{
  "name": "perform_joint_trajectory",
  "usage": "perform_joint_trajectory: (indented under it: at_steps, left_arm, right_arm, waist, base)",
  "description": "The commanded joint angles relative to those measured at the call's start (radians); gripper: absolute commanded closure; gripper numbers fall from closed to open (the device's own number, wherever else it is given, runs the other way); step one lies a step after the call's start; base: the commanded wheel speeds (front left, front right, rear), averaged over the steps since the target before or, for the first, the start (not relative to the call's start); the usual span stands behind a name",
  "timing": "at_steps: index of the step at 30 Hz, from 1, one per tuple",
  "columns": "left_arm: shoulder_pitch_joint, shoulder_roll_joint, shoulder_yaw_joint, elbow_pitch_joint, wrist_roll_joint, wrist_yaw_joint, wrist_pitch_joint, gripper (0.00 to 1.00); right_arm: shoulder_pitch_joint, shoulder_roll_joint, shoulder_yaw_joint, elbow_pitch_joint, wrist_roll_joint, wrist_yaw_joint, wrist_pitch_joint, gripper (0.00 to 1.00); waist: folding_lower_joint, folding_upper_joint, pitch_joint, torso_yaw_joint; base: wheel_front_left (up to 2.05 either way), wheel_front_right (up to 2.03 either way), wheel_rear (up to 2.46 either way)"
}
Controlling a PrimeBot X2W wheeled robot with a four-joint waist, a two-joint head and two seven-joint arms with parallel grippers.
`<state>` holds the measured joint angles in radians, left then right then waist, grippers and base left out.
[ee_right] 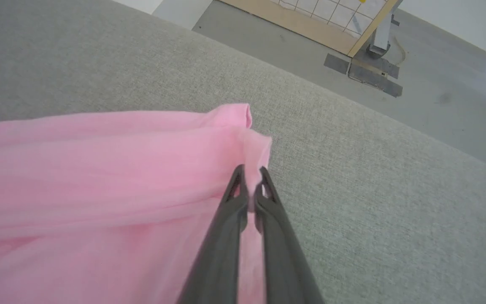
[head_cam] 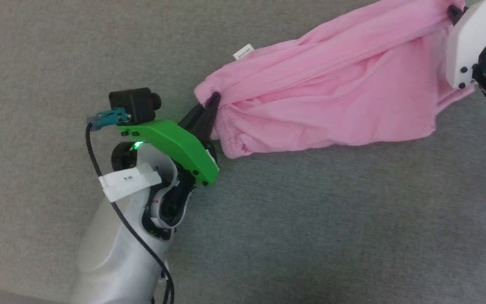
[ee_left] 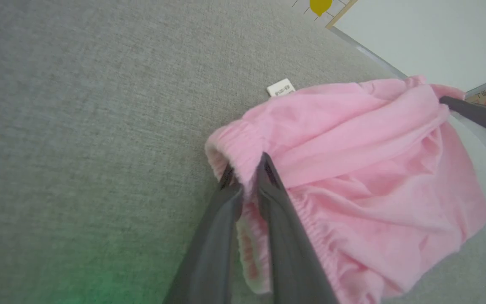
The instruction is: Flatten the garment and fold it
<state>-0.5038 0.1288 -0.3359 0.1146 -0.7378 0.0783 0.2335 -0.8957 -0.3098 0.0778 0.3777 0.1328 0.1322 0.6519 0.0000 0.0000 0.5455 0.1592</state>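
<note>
The light pink garment point(head_cam: 331, 88) stretches across the grey cloth surface from centre to upper right, held taut between both grippers. My left gripper point(head_cam: 212, 101) is shut on its gathered elastic waistband point(ee_left: 243, 147) at the left end; the fingers point(ee_left: 276, 211) pinch the pink edge. My right gripper point(head_cam: 454, 12) is shut on a hemmed corner point(ee_right: 251, 135) at the far end, seen closely as the right gripper point(ee_right: 249, 173). A small white tag point(head_cam: 243, 51) sticks out from the garment's upper edge.
The grey fabric surface point(head_cam: 310, 219) spreads wide below and left of the garment. Beyond its far edge lies a grey floor point(ee_right: 437, 84) with a wooden-framed stand point(ee_right: 369, 38). A pale wall point(ee_left: 428, 38) rises past the edge.
</note>
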Motion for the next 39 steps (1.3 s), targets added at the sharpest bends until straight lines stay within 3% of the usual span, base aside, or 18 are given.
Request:
perform_joint_trajectory:
  at_steps: [1, 2, 3, 4, 14, 20, 25, 31, 39]
  left_arm:
    - [-0.004, -0.002, 0.000, 0.015, -0.004, -0.003, -0.006, 0.00]
    - [-0.001, -0.004, -0.002, 0.016, -0.003, -0.005, -0.013, 0.00]
    - [0.002, -0.005, -0.004, 0.016, -0.001, -0.006, -0.018, 0.00]
    - [0.008, -0.005, -0.005, 0.014, 0.002, -0.007, -0.027, 0.00]
    - [0.147, 0.027, 0.009, -0.024, 0.047, -0.005, -0.166, 0.00]
    - [0.249, 0.038, -0.001, -0.077, 0.089, 0.012, -0.244, 0.00]
    - [0.292, 0.020, -0.027, -0.088, 0.134, 0.025, -0.322, 0.00]
    - [0.285, -0.008, -0.056, -0.031, 0.193, 0.055, -0.395, 0.00]
    - [0.234, -0.014, -0.068, 0.134, 0.267, 0.130, -0.419, 0.00]
  right_arm:
    - [-0.023, -0.001, 0.007, 0.022, 0.008, -0.002, 0.006, 1.00]
    - [-0.031, -0.001, 0.013, 0.042, 0.017, -0.002, 0.009, 0.78]
    - [-0.036, -0.001, 0.017, 0.053, 0.023, -0.002, 0.007, 0.10]
    - [-0.040, 0.001, 0.014, 0.065, 0.032, -0.002, -0.002, 0.00]
    - [0.078, 0.016, -0.040, 0.039, 0.106, -0.002, -0.216, 0.00]
    - [0.272, 0.044, -0.093, -0.101, 0.145, -0.002, -0.325, 0.00]
    - [0.455, 0.117, -0.171, -0.254, 0.147, -0.002, -0.426, 0.00]
    - [0.620, 0.221, -0.205, -0.379, 0.102, -0.002, -0.571, 0.00]
    - [0.724, 0.257, -0.175, -0.395, 0.012, -0.002, -0.686, 0.00]
  waist:
    - [0.0000, 0.0000, 0.021, 0.027]
    - [0.0000, 0.0000, 0.020, 0.029]
    - [0.0000, 0.0000, 0.017, 0.031]
    - [0.0000, 0.0000, 0.012, 0.031]
    - [0.0000, 0.0000, -0.130, -0.001]
    - [0.0000, 0.0000, -0.223, -0.025]
    - [0.0000, 0.0000, -0.273, -0.048]
    - [0.0000, 0.0000, -0.289, -0.088]
    - [0.0000, 0.0000, -0.291, -0.146]
  base:
    - [0.00, 0.00, 0.00]
    - [0.00, 0.00, 0.00]
    - [0.00, 0.00, 0.00]
    - [0.00, 0.00, 0.00]
    - [0.00, 0.00, 0.00]
    - [0.00, 0.00, 0.00]
    - [0.00, 0.00, 0.00]
    - [0.00, 0.00, 0.00]
    - [0.00, 0.00, 0.00]
